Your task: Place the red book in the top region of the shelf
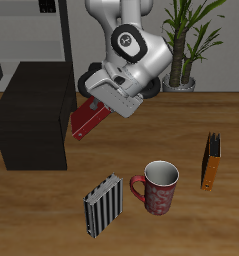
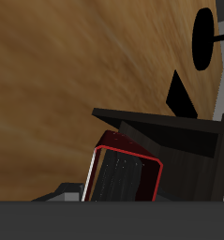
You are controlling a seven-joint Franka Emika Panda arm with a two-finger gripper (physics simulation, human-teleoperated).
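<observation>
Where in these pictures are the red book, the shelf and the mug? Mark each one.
red book [image 1: 86,119]: exterior view, on its dark-red cover below the gripper.
shelf [image 1: 31,104]: exterior view, on its flat dark top.
mug [image 1: 159,190]: exterior view, on its red patterned side wall.

The wooden table [image 1: 51,215] carries the shelf [image 1: 31,128], a striped book [image 1: 103,205], a mug [image 1: 157,189] and an orange-and-black book [image 1: 210,160].

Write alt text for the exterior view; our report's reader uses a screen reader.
A Franka arm's gripper holds the red book tilted in the air beside the dark shelf, above the wooden table. Nearer the front edge stand a striped book, a red mug and an orange-and-black book.
</observation>
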